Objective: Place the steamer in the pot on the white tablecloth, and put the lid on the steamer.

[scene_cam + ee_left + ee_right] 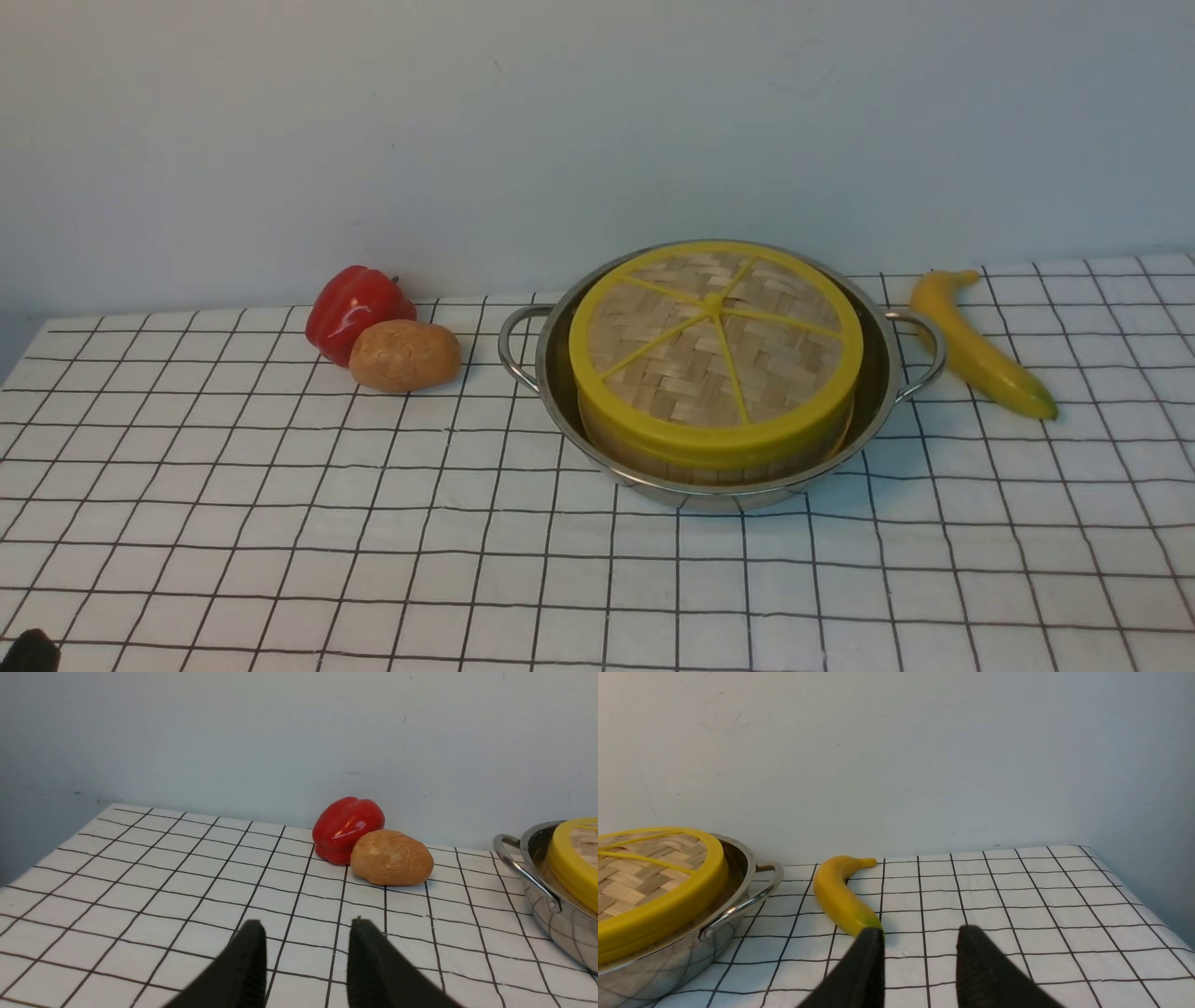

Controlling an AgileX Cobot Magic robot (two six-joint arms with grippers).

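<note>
The shiny steel pot (pixel 884 373) stands on the white tablecloth (pixel 280 523) right of centre. Inside it sits the steamer (pixel 653 464), of which only a strip of bamboo wall shows. The woven lid (pixel 714 345), with its yellow rim and spokes, lies flat on top and hides the steamer's contents. My left gripper (pixel 306 924) hovers open over the cloth, well short of the pot (pixel 551 910), with nothing between its fingers. Only a dark tip of it (pixel 28 651) shows in the front view's corner. My right gripper (pixel 920 930) is open and empty too, to the right of the pot (pixel 738 877) and lid (pixel 663 905).
A red bell pepper (pixel 357 306) and a potato (pixel 404 355) lie together left of the pot. A banana (pixel 976 347) lies just right of the pot's right handle (pixel 920 359); its near end (pixel 859 917) is well away from my right gripper's left finger. A pale wall stands behind the table.
</note>
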